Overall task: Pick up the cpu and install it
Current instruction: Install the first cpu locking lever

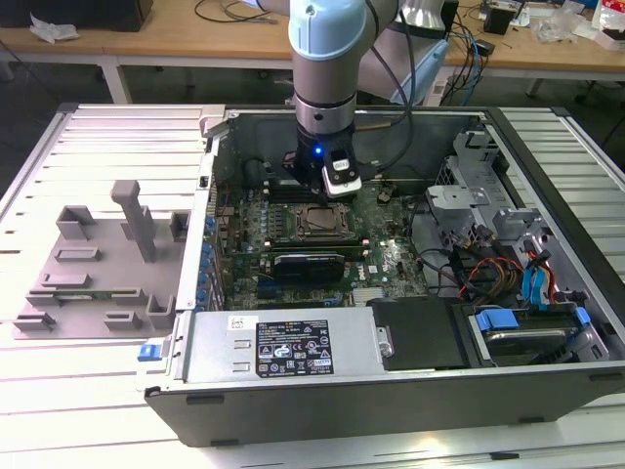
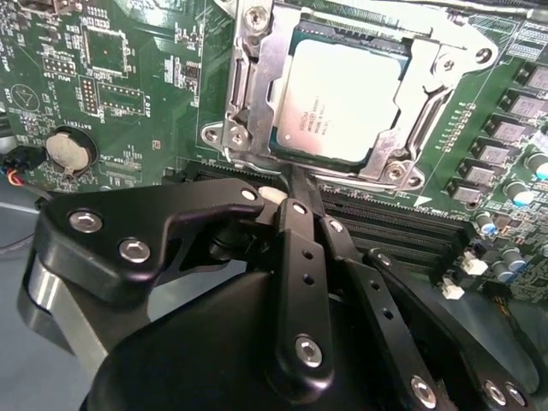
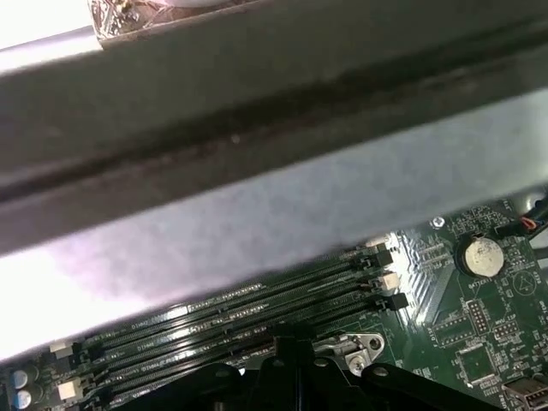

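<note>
CPU (image 2: 342, 98) sits flat inside the socket frame (image 2: 257, 94) on the motherboard (image 2: 111, 77), its silver top facing up and its edges square to the metal bracket around it, as the second wrist view shows. In the exterior view the chip (image 1: 319, 221) lies in the middle of the open computer case (image 1: 410, 381), just below the arm's wrist, while the grey tray (image 1: 98, 264) rests well apart on the slatted tabletop (image 1: 59, 410) toward the exterior view's left.

The end effector (image 2: 295, 201) hangs over the board just beside the socket, near the row of memory slots (image 2: 385, 227). Its black linkage runs to a narrow point and it carries nothing; the fingers look drawn together, though their tips are largely hidden behind the linkage, so that reading is tentative.

Judging by this, the placing step appears finished and the work stands at seating or securing the chip. Whatever follows calls for a gentle, vertical touch: the chip must stay level in the frame, and any sideways nudge from the linkage could shift it or strain the socket beneath.
</note>
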You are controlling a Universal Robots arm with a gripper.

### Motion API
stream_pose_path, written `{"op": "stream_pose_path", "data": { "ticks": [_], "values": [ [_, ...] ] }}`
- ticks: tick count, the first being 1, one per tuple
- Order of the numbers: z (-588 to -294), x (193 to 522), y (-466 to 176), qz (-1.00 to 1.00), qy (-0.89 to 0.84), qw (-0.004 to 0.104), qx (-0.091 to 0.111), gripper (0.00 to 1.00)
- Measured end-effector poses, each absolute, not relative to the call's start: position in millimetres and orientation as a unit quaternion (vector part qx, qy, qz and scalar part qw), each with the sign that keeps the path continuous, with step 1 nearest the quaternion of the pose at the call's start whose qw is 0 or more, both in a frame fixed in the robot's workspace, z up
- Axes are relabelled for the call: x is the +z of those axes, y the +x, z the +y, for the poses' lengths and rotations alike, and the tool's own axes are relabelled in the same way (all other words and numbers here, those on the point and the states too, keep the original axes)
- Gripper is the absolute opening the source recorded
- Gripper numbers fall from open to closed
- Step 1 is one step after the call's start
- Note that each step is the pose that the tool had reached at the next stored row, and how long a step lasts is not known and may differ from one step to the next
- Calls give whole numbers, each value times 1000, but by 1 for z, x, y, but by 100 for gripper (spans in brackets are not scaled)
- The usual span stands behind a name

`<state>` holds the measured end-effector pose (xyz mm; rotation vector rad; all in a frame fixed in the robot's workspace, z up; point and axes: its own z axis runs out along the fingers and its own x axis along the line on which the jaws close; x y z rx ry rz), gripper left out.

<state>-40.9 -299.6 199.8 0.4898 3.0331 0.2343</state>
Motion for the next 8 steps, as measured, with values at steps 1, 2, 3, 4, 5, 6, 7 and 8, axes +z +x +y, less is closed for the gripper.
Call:
{"op": "stream_pose_path", "data": {
  "ticks": [1,2,3,4,5,6,7,8],
  "values": [
    [-300,199,-41,984,159,30,76,11],
    [-300,199,-41,984,160,30,75,11],
    [-300,199,-41,984,160,30,76,11],
    [-300,199,-41,984,160,30,76,11],
    [-300,199,-41,984,160,30,76,11],
    [-300,199,-41,984,160,30,76,11],
    [-299,199,-41,984,160,30,76,11],
    [-299,199,-41,984,160,30,76,11]
  ]
}}
